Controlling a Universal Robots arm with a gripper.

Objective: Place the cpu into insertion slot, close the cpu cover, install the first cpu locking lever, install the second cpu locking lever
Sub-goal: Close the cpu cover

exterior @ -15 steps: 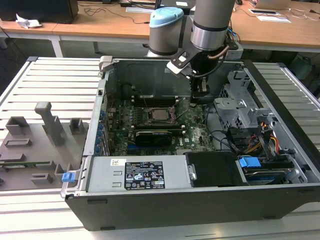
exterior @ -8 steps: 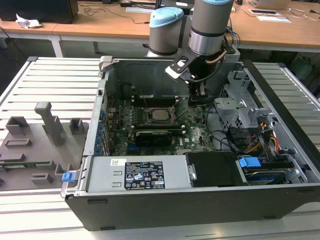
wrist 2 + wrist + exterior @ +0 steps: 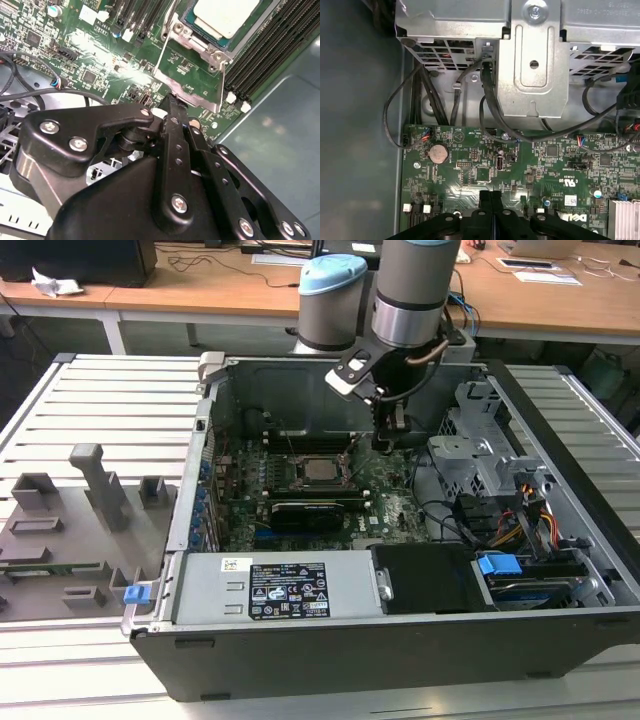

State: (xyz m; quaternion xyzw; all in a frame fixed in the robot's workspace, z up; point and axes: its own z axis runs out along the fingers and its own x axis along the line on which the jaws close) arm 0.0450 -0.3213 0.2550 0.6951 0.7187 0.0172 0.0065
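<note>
The cpu point(image 3: 322, 469) lies flat in the insertion slot point(image 3: 300, 483) on the green motherboard, its pale metal face up. The second wrist view has the cpu point(image 3: 225, 15) inside the dark socket rim point(image 3: 192, 27). The cpu cover point(image 3: 187, 92), a grey metal frame, is swung open away from the chip, with green board showing through its window. My gripper point(image 3: 384, 443) hangs just to the exterior view's right of the socket. Its fingers are shut together with nothing between them, and the tip point(image 3: 172, 102) is at the cover's outer edge. The shut fingertips point(image 3: 491, 196) hover over the board.
The open computer case encloses the board. A grey drive cage point(image 3: 470, 455) and cable bundles point(image 3: 520, 510) stand on the exterior view's right, and the power supply point(image 3: 270, 590) is in front. Long black memory slots point(image 3: 270, 55) flank the socket. A grey fixture tray point(image 3: 70, 530) lies outside the case.
</note>
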